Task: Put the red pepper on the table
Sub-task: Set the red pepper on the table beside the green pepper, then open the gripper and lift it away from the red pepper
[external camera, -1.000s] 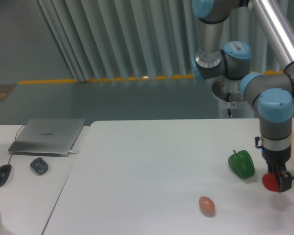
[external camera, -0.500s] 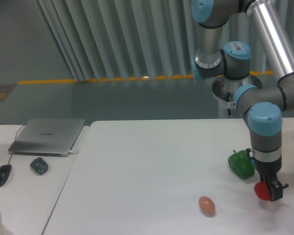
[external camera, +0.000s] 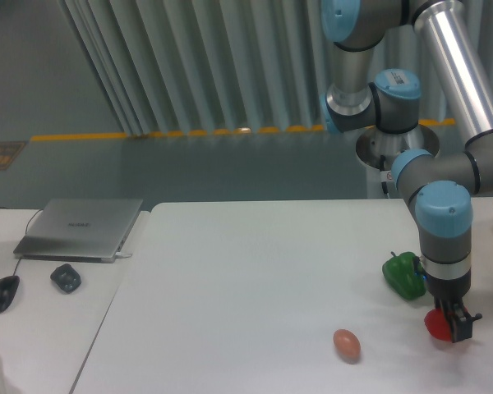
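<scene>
The red pepper is at the right side of the white table, low above it or touching it; I cannot tell which. My gripper points straight down and is shut on the red pepper, its dark fingers covering the pepper's right half. Just up and left of it lies the green pepper, close beside the wrist.
A small orange-pink egg-shaped thing lies near the table's front edge, left of the gripper. A smaller desk at the left holds a grey laptop, a black mouse and a small dark object.
The gripper has carried the red pepper leftward and down, from beyond the green pepper's right side to just below it; over the last half second it sank only slightly.
</scene>
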`<state>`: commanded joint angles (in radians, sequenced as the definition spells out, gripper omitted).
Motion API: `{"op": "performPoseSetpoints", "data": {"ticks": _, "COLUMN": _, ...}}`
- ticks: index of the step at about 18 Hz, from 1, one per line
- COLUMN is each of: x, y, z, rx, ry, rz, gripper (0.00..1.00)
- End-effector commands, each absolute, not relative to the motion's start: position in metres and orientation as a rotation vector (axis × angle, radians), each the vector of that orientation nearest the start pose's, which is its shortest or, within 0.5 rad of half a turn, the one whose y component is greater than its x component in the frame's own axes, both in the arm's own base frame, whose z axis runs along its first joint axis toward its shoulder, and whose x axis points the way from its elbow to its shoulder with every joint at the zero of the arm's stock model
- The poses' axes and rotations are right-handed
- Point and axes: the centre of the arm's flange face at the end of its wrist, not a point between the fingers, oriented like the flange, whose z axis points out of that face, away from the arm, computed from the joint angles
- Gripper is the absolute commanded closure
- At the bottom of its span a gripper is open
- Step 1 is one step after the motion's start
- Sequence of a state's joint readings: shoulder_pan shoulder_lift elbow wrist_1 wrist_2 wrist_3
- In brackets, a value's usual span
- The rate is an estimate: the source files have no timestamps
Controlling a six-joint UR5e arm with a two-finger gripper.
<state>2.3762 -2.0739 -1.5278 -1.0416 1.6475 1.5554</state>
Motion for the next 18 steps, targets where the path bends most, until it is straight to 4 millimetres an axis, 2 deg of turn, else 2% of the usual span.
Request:
{"op": "performPoseSetpoints", "data": {"ticks": 1, "x": -0.391, "y": 0.55, "z": 0.266, "rx": -2.964, "ry": 1.163, "rz": 0.144, "gripper": 0.37}}
{"op": "performPoseSetpoints", "data": {"ticks": 2, "x": -0.39, "y": 0.551, "z": 0.266, "rx": -2.963, "ry": 1.165, "rz": 0.144, "gripper": 0.32}}
{"op": "performPoseSetpoints", "data": {"ticks": 3, "x": -0.39, "y": 0.551, "z": 0.266, "rx": -2.963, "ry": 1.165, "rz": 0.144, "gripper": 0.15}}
{"op": "performPoseSetpoints", "data": {"ticks": 4, "x": -0.39, "y": 0.551, "z": 0.266, "rx": -2.963, "ry": 1.165, "rz": 0.144, "gripper": 0.05}}
{"op": "performPoseSetpoints", "data": {"ticks": 9, "x": -0.39, "y": 0.55, "z": 0.272, "rx": -2.961, "ry": 1.169, "rz": 0.157, "gripper": 0.0}}
{"op": "performPoseSetpoints", "data": {"ticks": 15, "x": -0.392, "y": 0.533, "z": 0.32, "rx": -3.01, "ry": 1.178, "rz": 0.312, "gripper": 0.0}}
{"op": "performPoseSetpoints", "data": {"ticks": 16, "x": -0.399, "y": 0.527, "z": 0.337, "rx": -3.003, "ry": 1.133, "rz": 0.344, "gripper": 0.0}}
{"op": "performPoseSetpoints", "data": {"ticks": 18, "x": -0.406, "y": 0.516, "z": 0.35, "rx": -3.009, "ry": 1.099, "rz": 0.362, "gripper": 0.0}}
